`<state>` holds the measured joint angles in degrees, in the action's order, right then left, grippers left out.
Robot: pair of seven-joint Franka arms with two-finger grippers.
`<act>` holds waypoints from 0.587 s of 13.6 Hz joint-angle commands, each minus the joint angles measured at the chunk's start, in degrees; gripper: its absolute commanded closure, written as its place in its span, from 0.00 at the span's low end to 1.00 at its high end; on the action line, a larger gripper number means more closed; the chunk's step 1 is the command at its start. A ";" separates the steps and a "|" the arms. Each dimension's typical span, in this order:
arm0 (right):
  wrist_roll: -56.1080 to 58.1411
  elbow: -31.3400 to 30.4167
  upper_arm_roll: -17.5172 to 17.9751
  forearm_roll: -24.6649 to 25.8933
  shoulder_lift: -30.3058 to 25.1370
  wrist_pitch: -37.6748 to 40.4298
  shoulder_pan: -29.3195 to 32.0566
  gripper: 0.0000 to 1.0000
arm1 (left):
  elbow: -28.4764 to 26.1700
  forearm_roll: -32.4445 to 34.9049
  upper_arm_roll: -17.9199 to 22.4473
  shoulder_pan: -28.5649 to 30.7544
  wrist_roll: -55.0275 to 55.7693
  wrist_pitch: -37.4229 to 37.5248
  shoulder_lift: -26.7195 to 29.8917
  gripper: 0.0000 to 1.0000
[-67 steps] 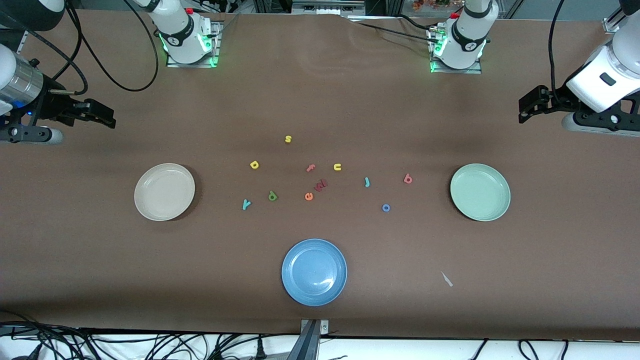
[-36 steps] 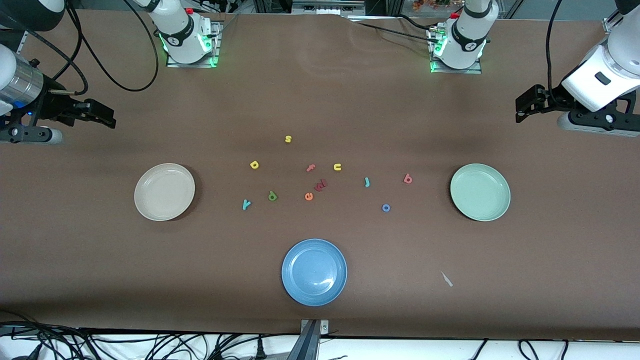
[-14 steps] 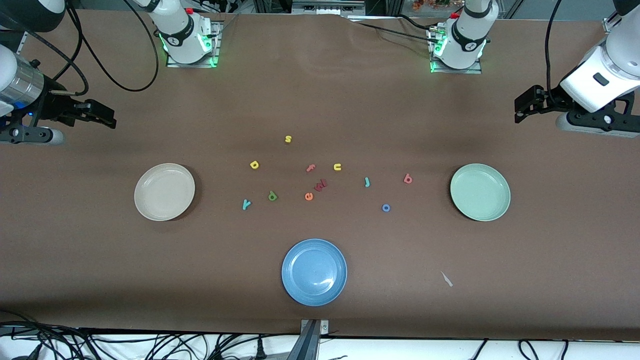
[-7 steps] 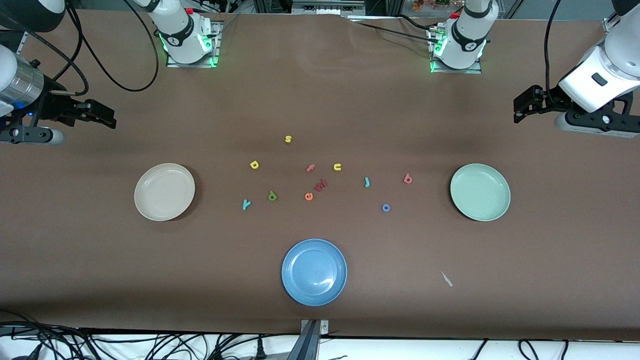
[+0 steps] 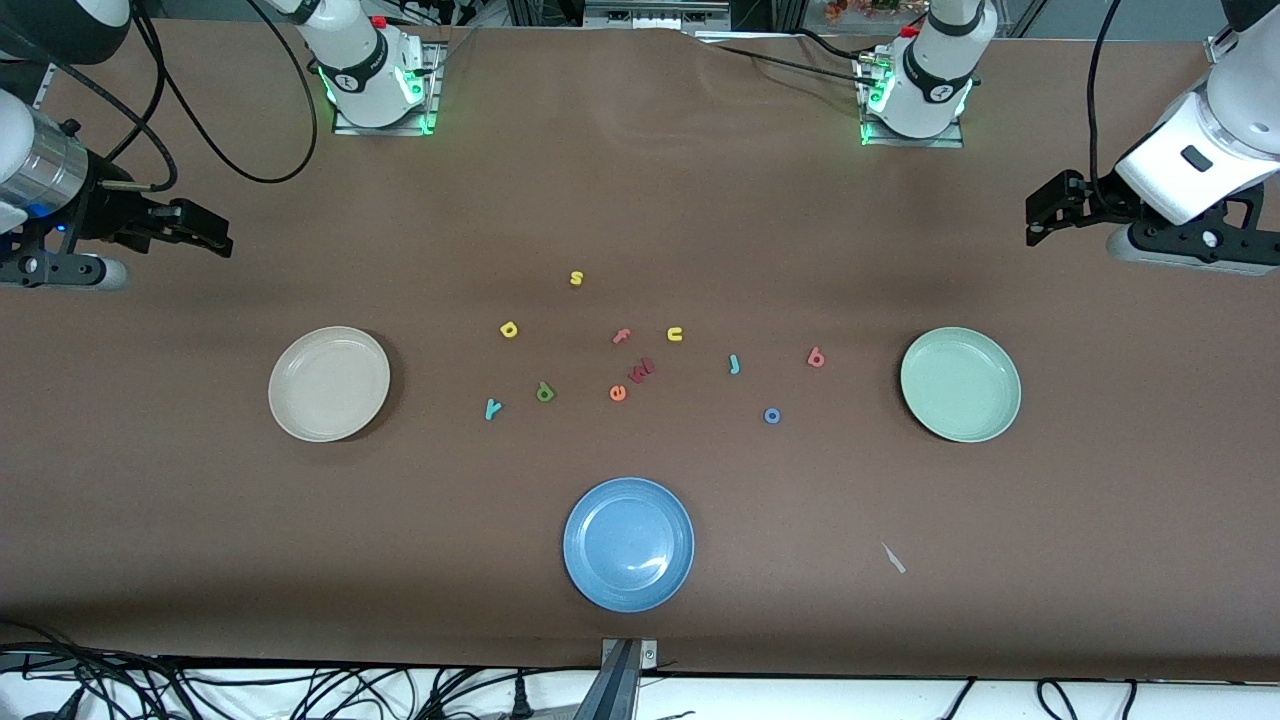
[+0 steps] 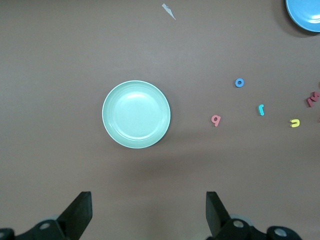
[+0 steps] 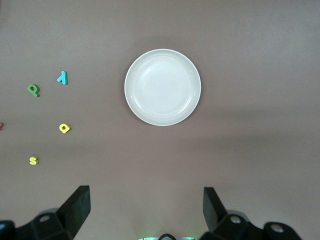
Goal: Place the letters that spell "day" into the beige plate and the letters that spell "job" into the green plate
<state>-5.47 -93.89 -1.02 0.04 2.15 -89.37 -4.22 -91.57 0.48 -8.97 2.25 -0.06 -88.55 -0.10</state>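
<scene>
**A:** Letters first, nearest the front camera and working away. Nothing sorted yet, all loose on the tabletop, both target plates bare. Blue plate sits nearest; not a target, likely a decoy.

**B:** "job" set?

**A:** Blue o is nearest of the three, then light-blue j and salmon b a bit farther. All toward the left arm's end, b closest to the green plate. Layout looks deliberate: each word near its own plate and arm.

**B:** "day"?

**A:** Teal y, green letter with stem and bowl, then yellow rounded one farthest. All toward the right arm's end, near the beige plate but apart from it.

**B:** Distractors?

**A:** Mid-cluster between the two sets: orange e just beside a dark red letter, pink f, yellow u, yellow s farthest. The e and the dark red one are tight, but neither is needed, so my read is no crowding problem.

**B:** Arms?

**A:** Left gripper is up over bare tabletop at its own end, farther from the camera than the green plate; fingers wide apart, holding nothing. Wrist view looks down on the green plate, b, j, o.

**B:** Right?

**A:** Right gripper waits over its own end, fingers spread, empty. Beige plate and the "day" set are all in its wrist view.

**B:** Risk?

**A:** Tiny, thin foam pieces; I'd guess a pinch can slip or nudge them.
</scene>
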 commanded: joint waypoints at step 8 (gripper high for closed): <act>0.28 -0.07 0.23 -0.83 -0.21 0.34 0.36 0.00 | 0.60 -1.01 -0.35 -0.23 -0.55 0.22 -0.17 0.00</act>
<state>-5.47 -93.89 -1.02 0.04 2.15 -89.37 -4.22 -91.57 0.48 -9.08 2.19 -0.06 -88.55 -0.11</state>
